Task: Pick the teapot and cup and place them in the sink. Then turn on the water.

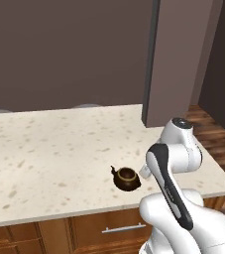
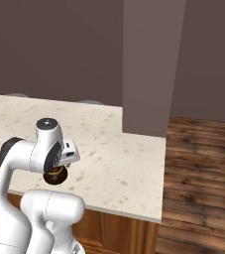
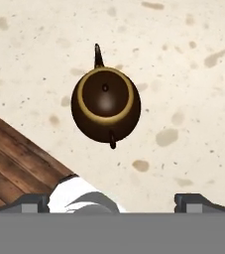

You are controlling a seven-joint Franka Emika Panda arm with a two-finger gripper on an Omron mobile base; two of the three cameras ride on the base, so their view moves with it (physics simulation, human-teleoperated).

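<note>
The teapot (image 3: pixel 105 104), squat, dark brown and gold-rimmed, stands upright on the speckled counter (image 1: pixel 49 149) near its front edge. From the left base view the teapot (image 1: pixel 126 178) sits just left of my arm; from the right base view it (image 2: pixel 55 176) is half hidden under my hand. My gripper (image 3: pixel 115 202) hangs above the teapot, open, with its two dark fingertips (image 3: pixel 32 202) spread wide and nothing between them. The cup, the sink and the water are out of view.
The counter's front edge runs close to the teapot, with wooden cabinets and a drawer handle (image 1: pixel 124 228) below. A tall brown column (image 1: pixel 176 59) rises at the counter's back right corner. Wooden floor (image 2: pixel 203 168) lies to the right.
</note>
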